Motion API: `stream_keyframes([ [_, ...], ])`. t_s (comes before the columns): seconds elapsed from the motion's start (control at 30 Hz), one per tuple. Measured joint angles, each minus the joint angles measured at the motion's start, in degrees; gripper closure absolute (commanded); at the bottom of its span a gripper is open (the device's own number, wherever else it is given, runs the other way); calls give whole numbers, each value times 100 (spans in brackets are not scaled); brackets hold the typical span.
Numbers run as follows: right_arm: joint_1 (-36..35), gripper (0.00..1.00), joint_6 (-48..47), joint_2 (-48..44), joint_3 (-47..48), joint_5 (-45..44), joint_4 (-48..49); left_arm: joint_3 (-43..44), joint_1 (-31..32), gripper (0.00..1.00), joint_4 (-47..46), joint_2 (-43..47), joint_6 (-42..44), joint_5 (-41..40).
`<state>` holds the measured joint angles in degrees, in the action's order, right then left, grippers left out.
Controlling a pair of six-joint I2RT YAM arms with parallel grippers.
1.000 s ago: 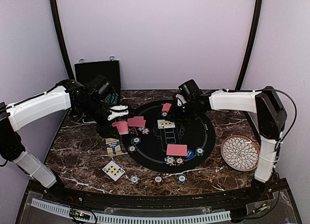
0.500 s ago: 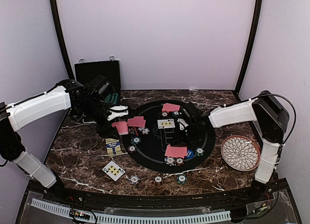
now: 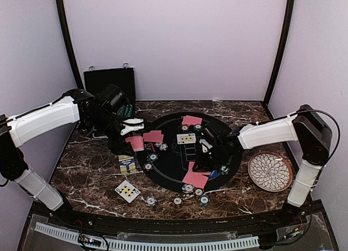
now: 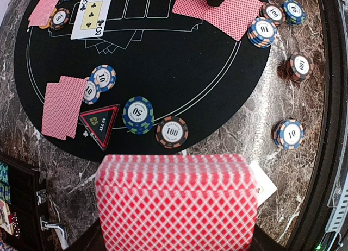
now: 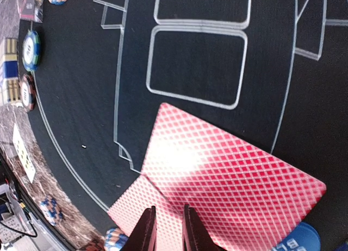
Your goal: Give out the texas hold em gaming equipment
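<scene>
My left gripper [image 3: 132, 132] hangs over the table's left side, shut on a deck of red-backed cards [image 4: 175, 202]. My right gripper [image 5: 167, 210] is low over the black mat [image 3: 168, 164]. Its fingers stand nearly together and its tips rest on two overlapping red-backed cards [image 5: 228, 180] near the mat's front edge [image 3: 196, 178]; nothing sits between them. More red-backed cards lie at the mat's left [image 3: 153, 136] and far side [image 3: 191, 120]. A face-up three of clubs [image 4: 91, 14] lies mid-mat. A triangle marker [image 4: 99, 122] and striped chips [image 4: 138, 114] lie by the left cards.
A white petal-patterned plate [image 3: 270, 171] sits at the right. A black case [image 3: 109, 80] stands at the back left. A card box [image 3: 126, 164], a face-up card [image 3: 128, 190] and chips [image 3: 178, 201] lie on the marble in front. A blue disc button [image 3: 215, 174] lies beside the gripped-over cards.
The right gripper left a card at the mat's far side and came toward the front. The two near cards slid front-left and turned. The left arm has not moved.
</scene>
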<state>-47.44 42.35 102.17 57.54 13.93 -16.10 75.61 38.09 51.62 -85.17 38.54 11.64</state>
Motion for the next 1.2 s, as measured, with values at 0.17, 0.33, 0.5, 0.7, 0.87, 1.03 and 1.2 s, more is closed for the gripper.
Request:
stream_keyframes([
  [0.17,9,80,-129,-2,955,-245,-608,0,0,100,24,0,0,2],
  [0.33,216,83,-413,-2,1674,-474,-719,0,0,100,55,0,0,2],
  [0.5,614,86,-595,221,1703,-745,-883,0,0,100,63,0,0,4],
  [0.7,734,89,-728,581,1545,-997,-988,0,0,100,79,0,0,4],
  [0.87,734,91,-780,726,1386,-1097,-960,0,0,100,79,0,0,7],
  [1.03,719,92,-776,743,1154,-1082,-822,0,0,100,79,0,0,7],
  [1.2,660,94,-732,664,960,-1156,-566,13,0,100,81,-2,0,11],
])
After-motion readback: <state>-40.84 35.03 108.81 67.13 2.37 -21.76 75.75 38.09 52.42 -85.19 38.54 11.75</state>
